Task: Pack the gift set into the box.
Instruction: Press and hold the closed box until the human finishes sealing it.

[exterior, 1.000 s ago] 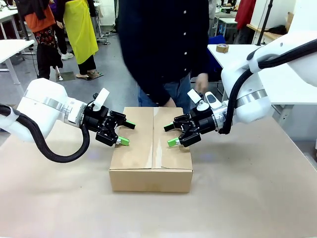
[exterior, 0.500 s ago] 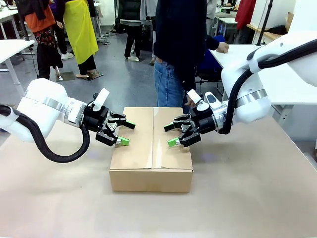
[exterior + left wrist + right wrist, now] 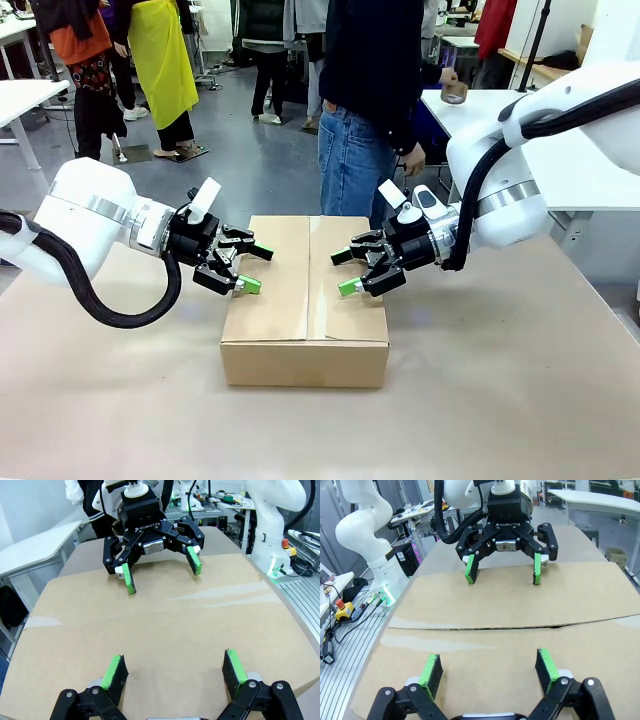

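The brown cardboard box (image 3: 305,305) lies in the middle of the table with its top flaps folded down flat, a seam running along the middle. The gift set is hidden. My left gripper (image 3: 251,268) hangs open over the box's left edge, its green pads (image 3: 115,671) just above the flap (image 3: 160,630). My right gripper (image 3: 345,271) stands open over the right flap (image 3: 510,645), facing the left one. In each wrist view the other arm's gripper (image 3: 159,562) (image 3: 503,566) shows across the box top. Nothing is held.
A person in a dark top and jeans (image 3: 365,120) stands behind the table's far side, one hand on a tape roll (image 3: 454,92) on a white table at the back right. My table (image 3: 500,400) has a smooth beige top. Other people stand farther back left.
The person has straightened up from the box, stepped right and reached to the tape roll. Both grippers stay over the shut flaps, barely moved.
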Motion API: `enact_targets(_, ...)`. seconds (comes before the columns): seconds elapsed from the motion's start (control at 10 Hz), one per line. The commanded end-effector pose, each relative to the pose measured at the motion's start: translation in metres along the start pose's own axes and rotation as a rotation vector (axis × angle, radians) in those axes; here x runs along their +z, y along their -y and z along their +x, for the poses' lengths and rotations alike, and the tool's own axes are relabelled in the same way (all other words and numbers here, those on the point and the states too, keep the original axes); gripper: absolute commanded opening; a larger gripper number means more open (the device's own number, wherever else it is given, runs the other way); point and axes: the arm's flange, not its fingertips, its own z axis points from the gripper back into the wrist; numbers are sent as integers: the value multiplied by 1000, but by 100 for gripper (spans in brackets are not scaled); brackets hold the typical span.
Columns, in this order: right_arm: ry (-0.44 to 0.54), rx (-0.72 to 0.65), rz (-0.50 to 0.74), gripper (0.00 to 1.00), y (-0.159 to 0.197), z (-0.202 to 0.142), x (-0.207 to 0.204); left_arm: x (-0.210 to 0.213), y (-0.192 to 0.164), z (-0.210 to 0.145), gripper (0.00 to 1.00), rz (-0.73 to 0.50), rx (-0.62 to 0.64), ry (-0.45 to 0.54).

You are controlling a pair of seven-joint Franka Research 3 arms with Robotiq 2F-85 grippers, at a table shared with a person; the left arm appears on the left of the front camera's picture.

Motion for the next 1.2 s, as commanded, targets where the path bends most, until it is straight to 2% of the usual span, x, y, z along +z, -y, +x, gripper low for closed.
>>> enact_targets(0.0,-1,-9,-3,100,0,-4,-1,-1,1,-1,100,2,-5,-2)
enact_targets(1.1,-1,-9,-3,100,0,-4,-1,-1,1,-1,100,2,-5,-2)
